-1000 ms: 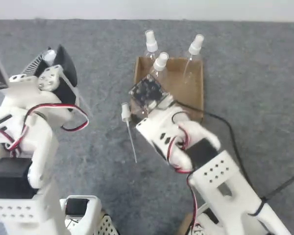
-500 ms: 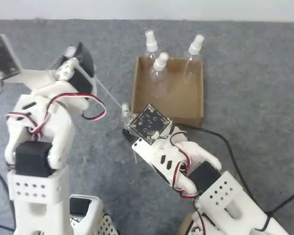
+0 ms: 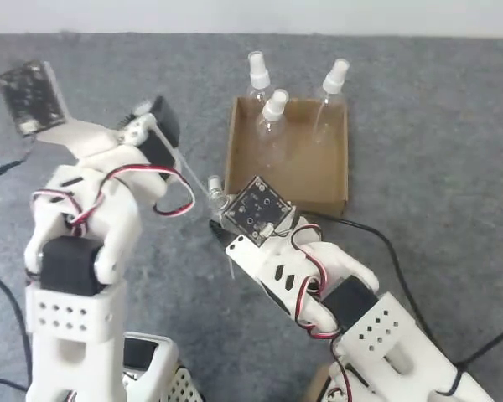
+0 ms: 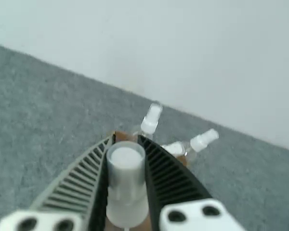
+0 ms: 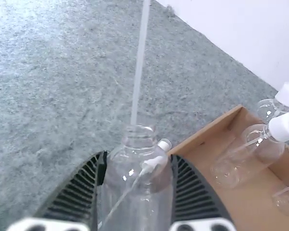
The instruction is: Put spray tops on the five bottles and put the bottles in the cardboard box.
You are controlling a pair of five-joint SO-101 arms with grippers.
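My right gripper (image 3: pixel 224 211) is shut on a clear open bottle (image 5: pixel 135 192), held just off the front left corner of the cardboard box (image 3: pixel 345 151). My left gripper (image 4: pixel 126 139) is shut on a white spray top (image 4: pixel 126 166). Its long dip tube (image 5: pixel 139 62) slants down and its tip is at the bottle's mouth (image 3: pixel 220 201). Three bottles with spray tops (image 3: pixel 274 113) stand in the box's far part. A loose spray top (image 3: pixel 214 184) lies on the carpet beside the held bottle, with its tube (image 3: pixel 230 266) running toward the front.
Grey carpet (image 3: pixel 419 126) covers the table around the box. The right arm's cable (image 3: pixel 394 226) runs along the box's front right side. A pale wall (image 4: pixel 183 57) stands behind the box.
My right gripper drew back from the box's front left corner with the bottle. The left arm swung to the right and brought the spray top's tube down to the bottle's mouth.
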